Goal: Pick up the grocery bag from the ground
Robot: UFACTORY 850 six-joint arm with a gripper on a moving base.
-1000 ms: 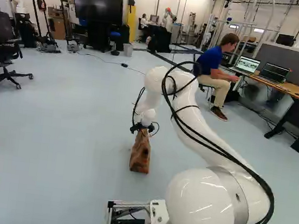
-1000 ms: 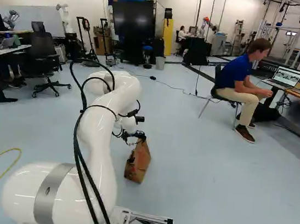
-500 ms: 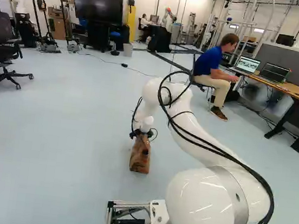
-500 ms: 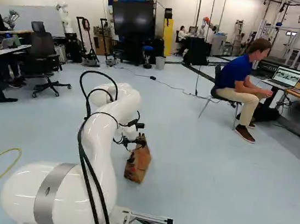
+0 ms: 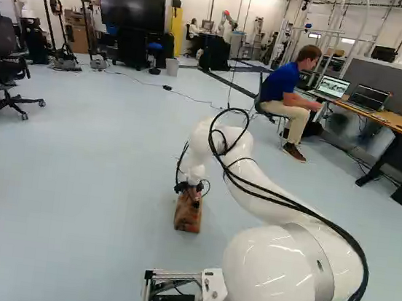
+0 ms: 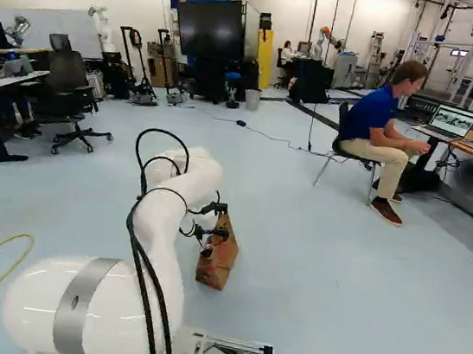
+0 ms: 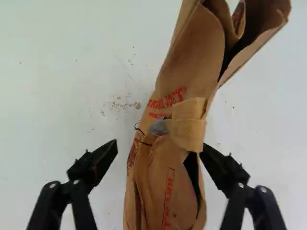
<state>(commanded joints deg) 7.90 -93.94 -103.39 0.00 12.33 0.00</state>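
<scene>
Across the pale blue-grey, smooth floor point(image 5: 73, 179) it went, the big white rounded arm point(image 5: 286, 260) reaching out and down, black cables looping over it. And there below its far end was the brown paper grocery bag point(image 5: 188, 219), standing on the floor, its top partly hidden behind the wrist parts in the left base view. Upright it stood, its height the long way in both base views. From above, its narrow, creased top ran from between the fingers to well ahead, slanting toward one finger's side, loose folds pointing forward; both its ends ran out of the wrist view.

Then the black two-fingered gripper point(image 5: 190, 193), spread wide, and no pinch on anything! In the wrist view, the gripper point(image 7: 159, 146) straddled the bag: one finger stood apart, floor between; the other came right up to the paper, contact impossible to tell. Just beside that tip sat the folded tan paper handle point(image 7: 189, 132), then a small grey thing point(image 7: 158, 127), hard to make out, and brown crumbs point(image 7: 125, 104) on the floor.
</scene>
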